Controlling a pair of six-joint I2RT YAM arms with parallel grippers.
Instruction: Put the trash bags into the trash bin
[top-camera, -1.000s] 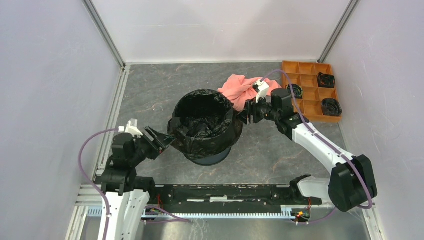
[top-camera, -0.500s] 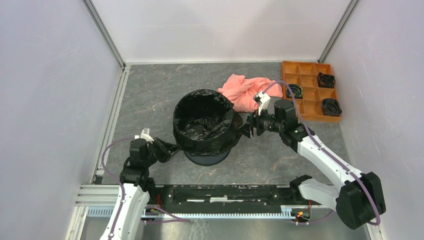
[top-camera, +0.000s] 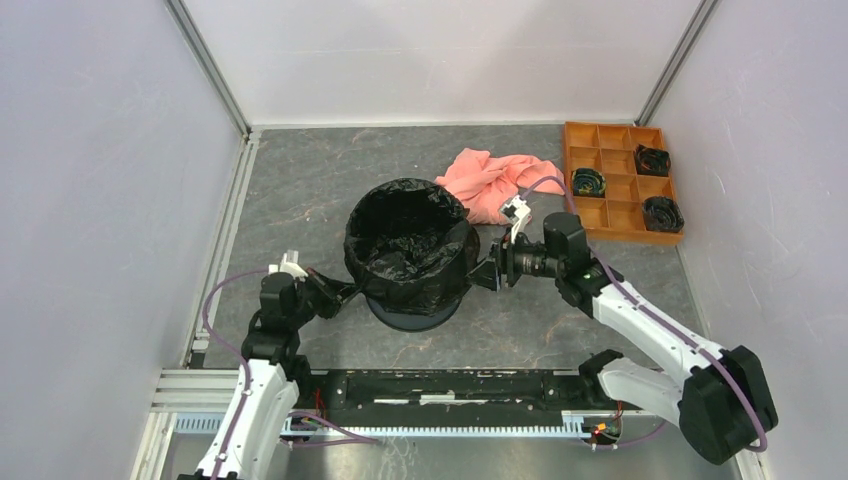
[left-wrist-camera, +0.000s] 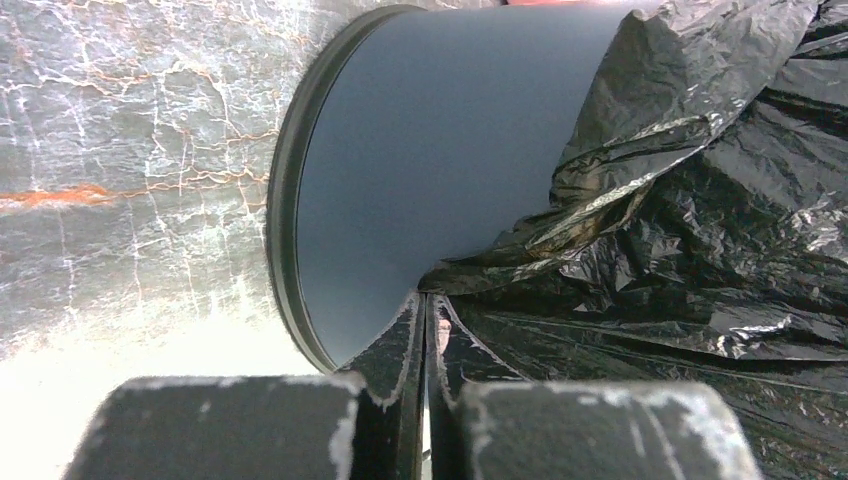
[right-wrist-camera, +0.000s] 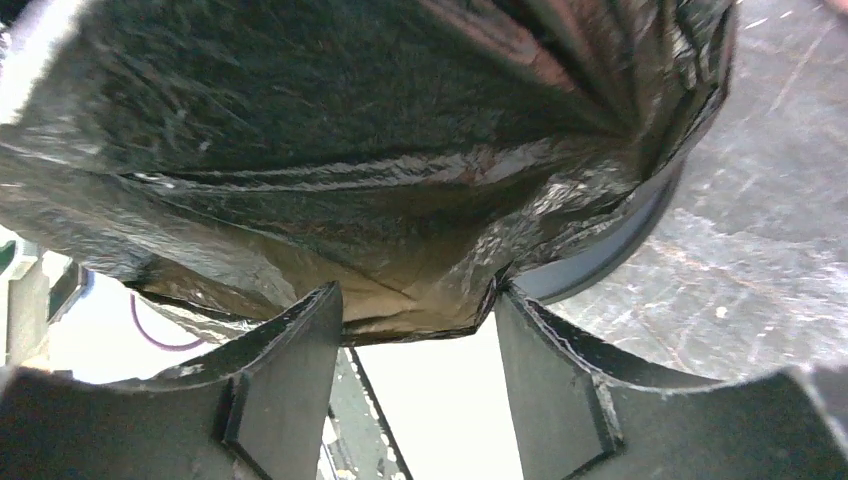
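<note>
Left pincer (left-wrist-camera: 425, 325) now closed, seemingly pinching bag (top-camera: 405, 245), pink cloth (top-camera: 485, 180) behind bin (left-wrist-camera: 430, 150).

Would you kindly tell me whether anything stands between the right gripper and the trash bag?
Nothing visible does: the open right gripper sits at the trash bag, its hem at the fingertips; the pink cloth lies farther back.

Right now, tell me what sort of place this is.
Probably a lab robot test cell: blank white panels in aluminium framing wall in a table holding staged props, a trash bin and an orange tray.
</note>
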